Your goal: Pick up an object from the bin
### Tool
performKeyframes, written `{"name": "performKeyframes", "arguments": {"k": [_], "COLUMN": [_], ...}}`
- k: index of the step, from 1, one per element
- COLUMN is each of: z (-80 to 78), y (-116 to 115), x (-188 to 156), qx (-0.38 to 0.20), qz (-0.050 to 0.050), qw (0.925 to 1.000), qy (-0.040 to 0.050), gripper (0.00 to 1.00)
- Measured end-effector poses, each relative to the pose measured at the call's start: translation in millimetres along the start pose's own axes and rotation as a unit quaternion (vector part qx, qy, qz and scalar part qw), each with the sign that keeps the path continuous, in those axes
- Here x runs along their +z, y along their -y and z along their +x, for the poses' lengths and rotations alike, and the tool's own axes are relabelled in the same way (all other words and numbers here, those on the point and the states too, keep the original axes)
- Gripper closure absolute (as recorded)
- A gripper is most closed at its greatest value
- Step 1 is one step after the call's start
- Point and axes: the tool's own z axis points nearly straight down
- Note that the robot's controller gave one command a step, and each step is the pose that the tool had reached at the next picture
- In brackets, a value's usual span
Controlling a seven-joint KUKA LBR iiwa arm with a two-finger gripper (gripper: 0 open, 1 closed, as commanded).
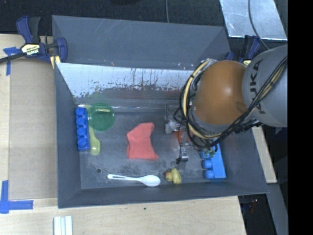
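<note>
My gripper (182, 150) hangs below the arm's orange cover at the right middle of the bin, low over the floor. A small yellow lump (172, 176) lies just below it, close to the front wall. A red cloth (142, 141) lies crumpled to the gripper's left, apart from it. A blue toy brick (214, 165) rests to its right against the right wall. Along the front lies a white plastic spoon (135, 179), its bowl pointing towards the yellow lump.
At the left end of the bin stand a long blue brick (81, 128), a green cup (101, 117) and a yellow-green piece (94, 145). The arm and its cables cover the bin's back right corner.
</note>
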Motion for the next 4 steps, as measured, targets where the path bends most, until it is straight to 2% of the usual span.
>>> {"name": "performKeyframes", "arguments": {"k": [1,2,3,4], "z": [-1.6,-62.8,-92.3,-96.0], "y": [0.0,-17.6,-45.4,-66.8], "x": [-4.6,20.2,19.2,57.4], "qx": [0.000,-0.031,-0.039,-0.040], "qz": [0.000,0.000,0.000,0.000], "qw": [1.0000,0.9995,0.9992,0.9992], "qy": [0.0041,0.0057,0.0056,0.0085], "gripper": [0.00,0.00,0.00,0.00]}}
